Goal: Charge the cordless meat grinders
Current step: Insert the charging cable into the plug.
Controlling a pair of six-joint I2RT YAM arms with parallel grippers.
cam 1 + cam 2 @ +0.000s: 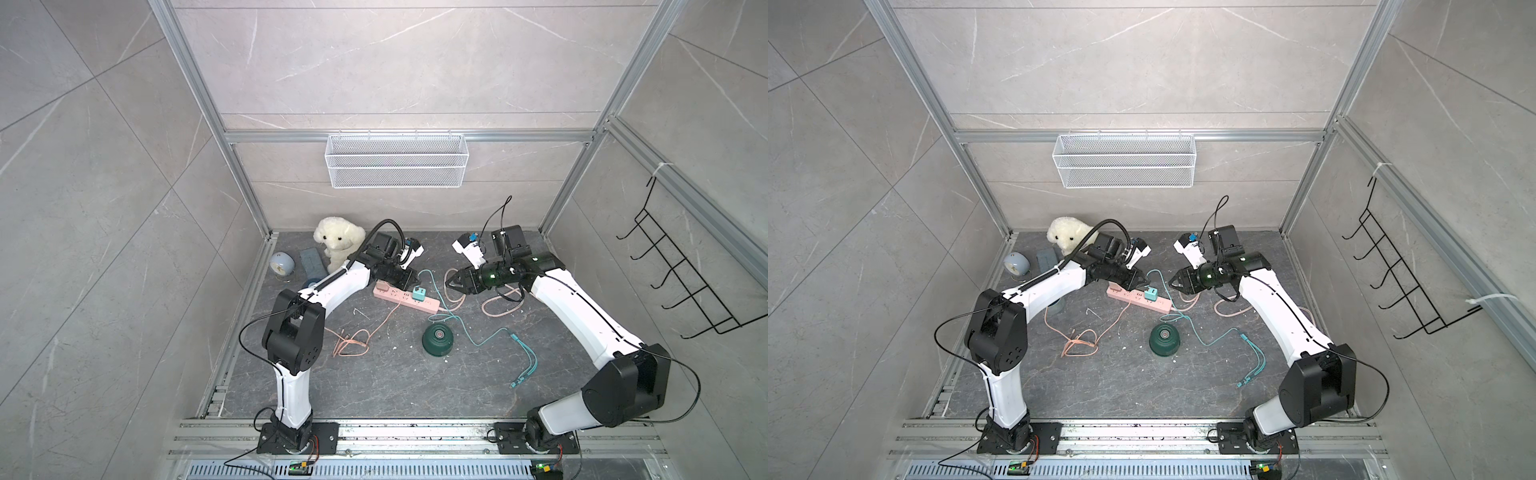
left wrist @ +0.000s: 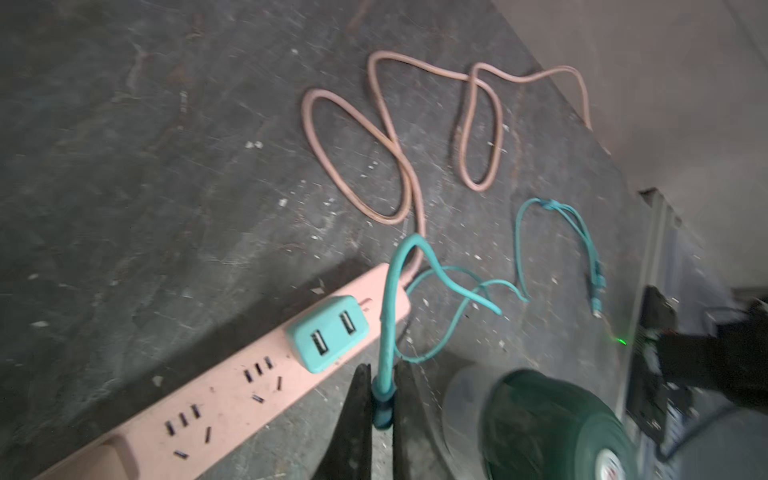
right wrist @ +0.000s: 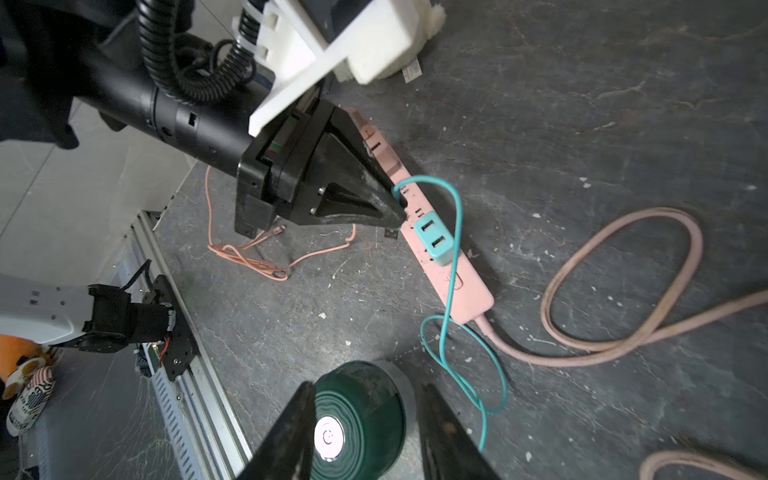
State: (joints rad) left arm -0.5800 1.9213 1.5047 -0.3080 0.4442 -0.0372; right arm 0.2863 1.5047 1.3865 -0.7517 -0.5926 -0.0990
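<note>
Our left hand (image 2: 382, 374) pinches the plug end of the teal cable (image 2: 388, 316) beside the pink power strip (image 2: 232, 395). Our right hand (image 3: 368, 386) hangs with jaws apart, holding nothing. We see the green grinder (image 1: 437, 338) upright near the middle of the desk (image 1: 374, 386).

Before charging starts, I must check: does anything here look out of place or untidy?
The thin pink cable lies in a tangled heap on the tabletop, which white flecks litter. The teal cable, pinched at its plug end by the left gripper, loops over the pink power strip.
</note>
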